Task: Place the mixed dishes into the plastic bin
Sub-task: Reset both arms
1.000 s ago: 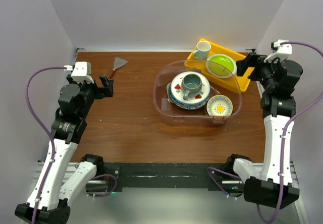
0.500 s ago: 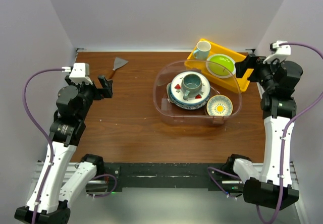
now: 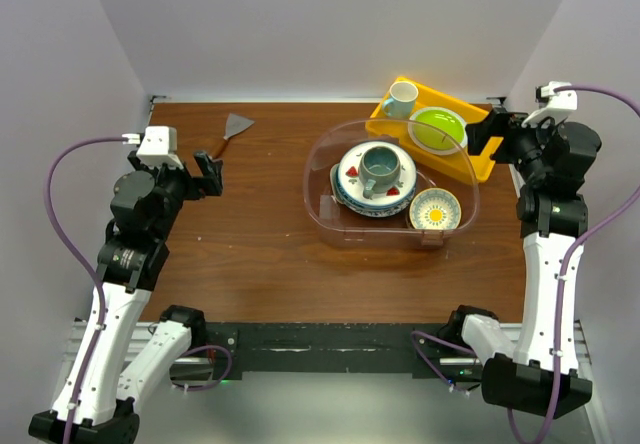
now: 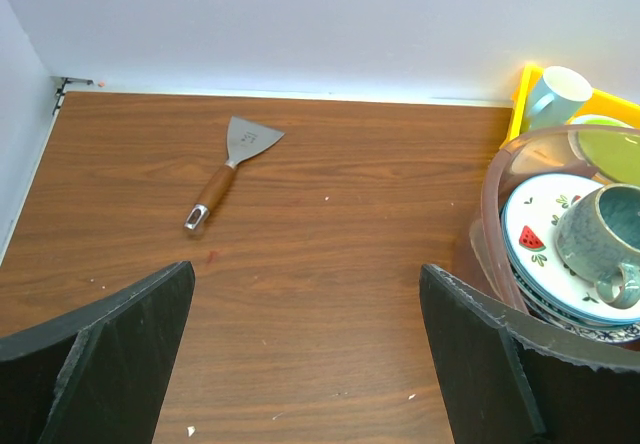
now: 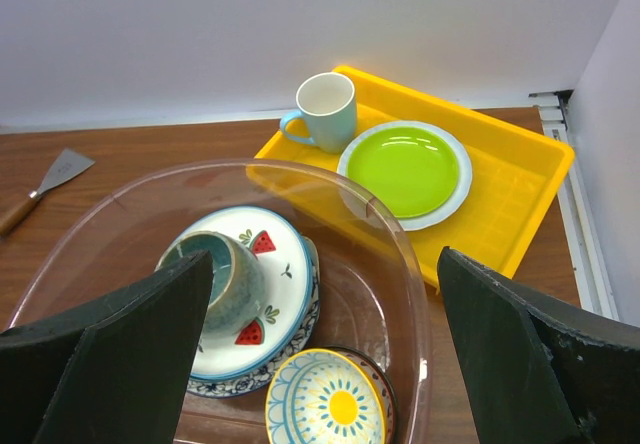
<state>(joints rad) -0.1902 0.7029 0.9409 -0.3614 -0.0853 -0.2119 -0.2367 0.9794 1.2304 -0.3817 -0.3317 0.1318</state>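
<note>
The clear plastic bin [image 3: 446, 168] stands right of the table's middle. Inside it a stack of plates, topped by a white plate with red fruit marks [image 3: 352, 177], carries a grey-teal mug [image 3: 381, 167]. Beside the stack a bowl with a yellow-and-blue inside [image 3: 435, 208] rests in a second, dark-rimmed bowl. My left gripper [image 3: 208, 172] hangs open over bare wood far left of the bin. My right gripper [image 3: 486, 129] is open at the bin's far right, above the tray. The right wrist view shows the mug [image 5: 225, 279], the bowl [image 5: 325, 399] and the bin [image 5: 372, 299] between empty fingers.
A yellow tray [image 3: 480, 154] behind the bin holds a lime-green plate [image 3: 438, 129] and a pale blue mug [image 3: 402, 99]. A scraper with a wooden handle [image 3: 232, 132] lies at the far left. Walls close in on both sides.
The left arm has barely moved. The right arm and the dishes have not moved.
</note>
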